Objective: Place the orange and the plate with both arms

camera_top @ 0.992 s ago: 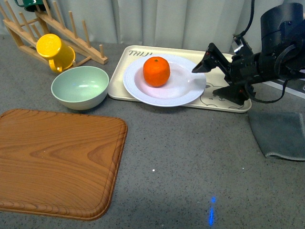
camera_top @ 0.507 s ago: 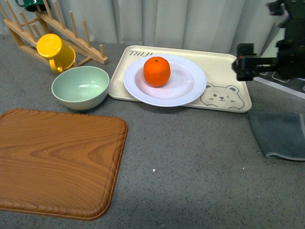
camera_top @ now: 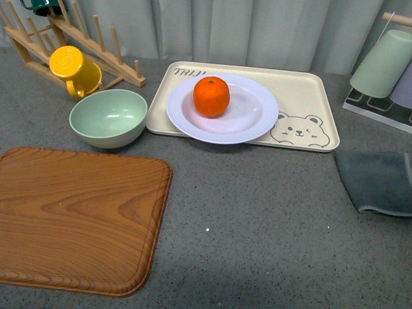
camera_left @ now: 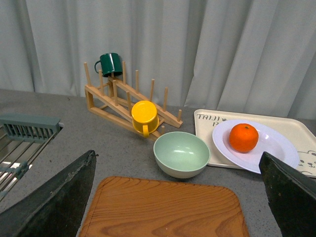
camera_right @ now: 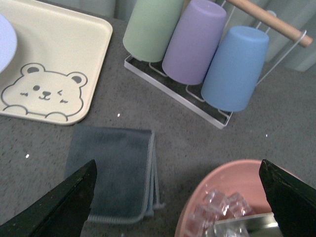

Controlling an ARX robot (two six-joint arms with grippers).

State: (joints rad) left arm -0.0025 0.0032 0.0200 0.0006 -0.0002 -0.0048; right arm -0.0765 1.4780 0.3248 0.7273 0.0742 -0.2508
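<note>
The orange point(camera_top: 211, 96) rests on the white plate point(camera_top: 257, 122), which lies on the cream bear tray point(camera_top: 302, 90) at the back of the table. The left wrist view shows the same orange point(camera_left: 243, 137) and plate point(camera_left: 279, 148) off to one side. Neither arm appears in the front view. My left gripper point(camera_left: 180, 197) is open above the wooden board point(camera_left: 163, 210), well short of the plate. Over a folded grey cloth point(camera_right: 113, 170) and a pink bowl point(camera_right: 232, 190) my right gripper point(camera_right: 180, 200) stands open and empty; a sliver of the plate point(camera_right: 6, 44) shows at that view's edge.
A pale green bowl point(camera_top: 108, 117) sits left of the tray, with a yellow mug point(camera_top: 72, 69) and wooden rack point(camera_top: 96, 48) behind it. A large wooden board point(camera_top: 77, 219) fills the front left. Upturned cups point(camera_right: 192, 47) on a wire rack and the grey cloth point(camera_top: 380, 180) are on the right.
The right arm, which reached beside the plate a second ago, has drawn back to the right and left the front view. The orange and plate have not moved.
</note>
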